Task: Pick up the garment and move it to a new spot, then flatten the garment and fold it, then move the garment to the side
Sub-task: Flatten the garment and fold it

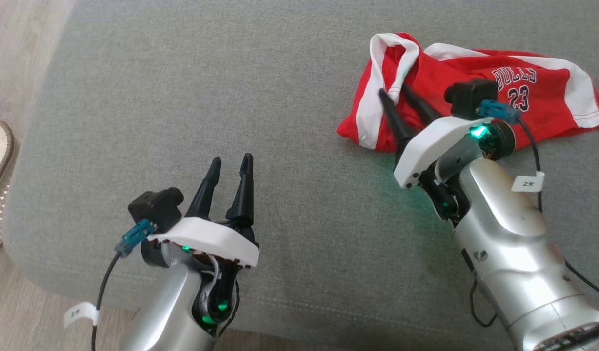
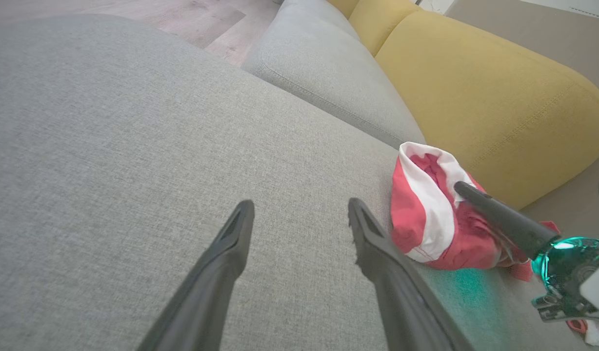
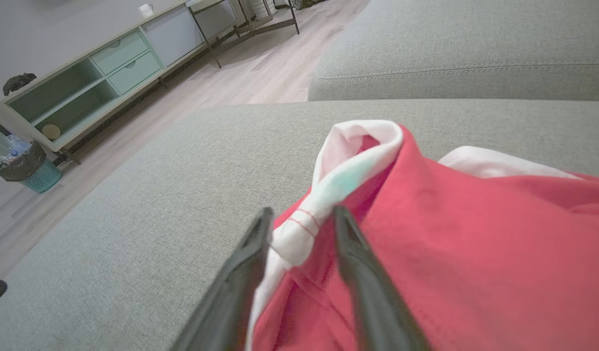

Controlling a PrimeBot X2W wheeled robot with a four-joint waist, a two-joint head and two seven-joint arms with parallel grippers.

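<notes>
Right gripper (image 1: 391, 88) astride trim (image 3: 299, 234) of jersey (image 1: 455, 68)

Grey seat (image 1: 182, 97) carries the crumpled red jersey at its right side, so the pick-up falls to that arm. Its fingers stand narrow on either side of the raised white trim, a ready handle, with no squeeze visible. Left gripper (image 1: 232, 160) hovers with fingers wide over the seat, likely spare for flattening.

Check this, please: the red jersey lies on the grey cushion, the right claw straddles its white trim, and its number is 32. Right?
Only the number is wrong: the head view shows 23 on the red jersey, not 32. The grey cushion and the right claw straddling the white trim are correct.
</notes>
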